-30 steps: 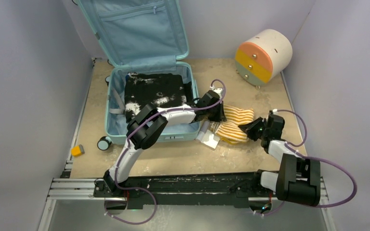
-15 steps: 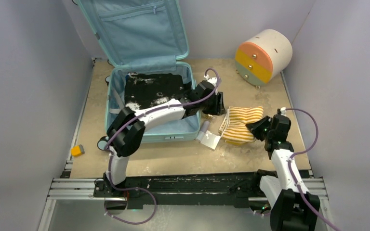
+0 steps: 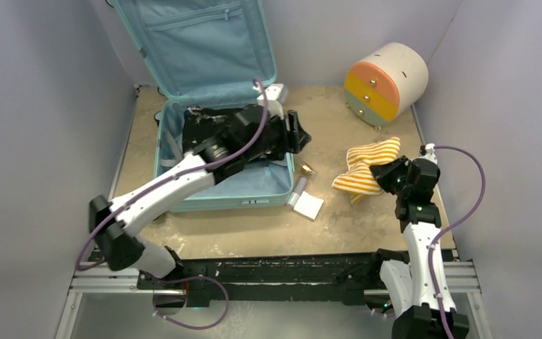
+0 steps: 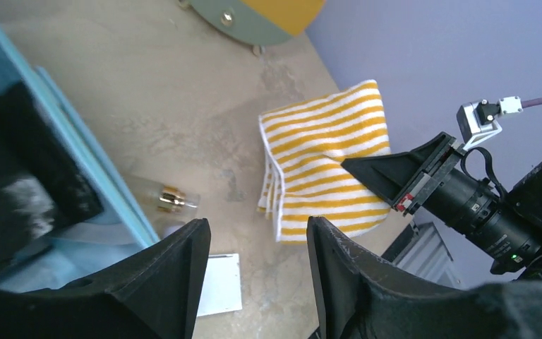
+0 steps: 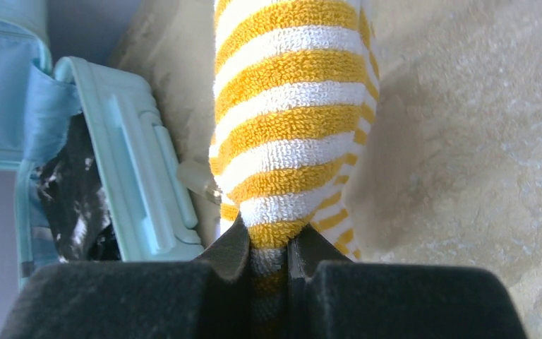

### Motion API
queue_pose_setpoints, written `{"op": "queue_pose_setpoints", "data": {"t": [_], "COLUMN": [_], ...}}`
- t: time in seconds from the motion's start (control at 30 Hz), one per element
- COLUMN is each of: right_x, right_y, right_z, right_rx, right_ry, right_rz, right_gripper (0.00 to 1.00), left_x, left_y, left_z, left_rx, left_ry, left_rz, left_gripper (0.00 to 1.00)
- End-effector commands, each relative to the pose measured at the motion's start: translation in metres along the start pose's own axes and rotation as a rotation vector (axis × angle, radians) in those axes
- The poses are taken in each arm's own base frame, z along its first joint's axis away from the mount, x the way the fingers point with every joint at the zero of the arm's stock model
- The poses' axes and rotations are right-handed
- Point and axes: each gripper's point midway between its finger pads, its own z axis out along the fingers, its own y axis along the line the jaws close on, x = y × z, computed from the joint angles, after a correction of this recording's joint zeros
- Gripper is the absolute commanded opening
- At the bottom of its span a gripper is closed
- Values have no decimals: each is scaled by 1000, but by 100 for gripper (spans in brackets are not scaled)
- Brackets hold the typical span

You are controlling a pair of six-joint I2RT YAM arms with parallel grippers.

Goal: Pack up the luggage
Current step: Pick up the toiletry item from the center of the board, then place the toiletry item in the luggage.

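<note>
Your R gripper (image 5: 268,244) is pinched tight on a fold of the yellow-striped towel (image 5: 293,106), so the cloth hangs bunched from the jaws. It is off to the right of the luggage (image 3: 219,200) and looks at least partly lifted off the tabletop. That edge pinch reads to me as a carry grip: you hold one end so the rest can trail and be laid into the case.

Your L gripper (image 4: 257,227) has its jaws apart w/ nothing between them (no cloth, no bottle). It hovers over the luggage's right rim toward the back corner, facing out at the towel. My guess is it sits there to leave the approach free, or to help tuck.

The luggage lies open, base flat. Its lid (image 3: 197,42) stands up at the back, so the base takes things from above.

- **Base:** a black garment w/ white flecks (image 3: 192,126) covers most of what shows, though your L arm hides part of it.
- **Lid:** the zip pocket looks closed; contents can't be told.
- **Not packed yet:** a small clear bottle w/ gold cap (image 4: 164,200) lies just beside the luggage's front-right corner, and a white card (image 3: 309,206) sits next to it.

Well right of the luggage, the round drawer unit (image 3: 384,81) stands on its feet w/ drawers closed.
</note>
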Motion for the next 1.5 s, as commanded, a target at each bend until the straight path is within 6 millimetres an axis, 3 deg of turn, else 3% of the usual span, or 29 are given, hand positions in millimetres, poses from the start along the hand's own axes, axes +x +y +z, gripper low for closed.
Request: {"op": "queue_pose_setpoints", "data": {"t": [0.0,0.17,0.3,0.43,0.6,0.7,0.83,1.0,1.17,1.33,1.47], "right_x": [-32,-50,-62,-53,-35,-17,3,35,83,133,161], "right_y": [43,90,140,211,287,318,345,375,403,429,440], "right_z": [-17,-31,-40,-41,-38,-32,-25,-22,-4,-10,-11], "right_rx": [-106,-228,-346,-507,-718,-825,-924,-1040,-1086,-1232,-1304], "right_ry": [-74,-76,-39,38,158,235,292,343,417,547,615], "right_rz": [-51,-113,-204,-374,-536,-661,-772,-872,-855,-757,-797], "right_gripper": [0,0,0,0,0,0,0,0,0,0,0], "left_x": [-30,-57,-68,-71,-63,-59,-53,-50,-49,-49,-49], "left_y": [25,46,75,103,136,146,157,163,169,177,177], "left_z": [-54,-119,-168,-213,-251,-265,-274,-274,-277,-292,-298], "left_rx": [-106,-196,-308,-413,-543,-574,-604,-627,-675,-712,-691], "left_ry": [-152,-316,-436,-540,-617,-651,-683,-691,-689,-734,-769], "left_rz": [75,121,161,192,204,188,172,190,182,126,106], "left_gripper": [55,54,51,50,49,49,49,48,47,47,46]}}
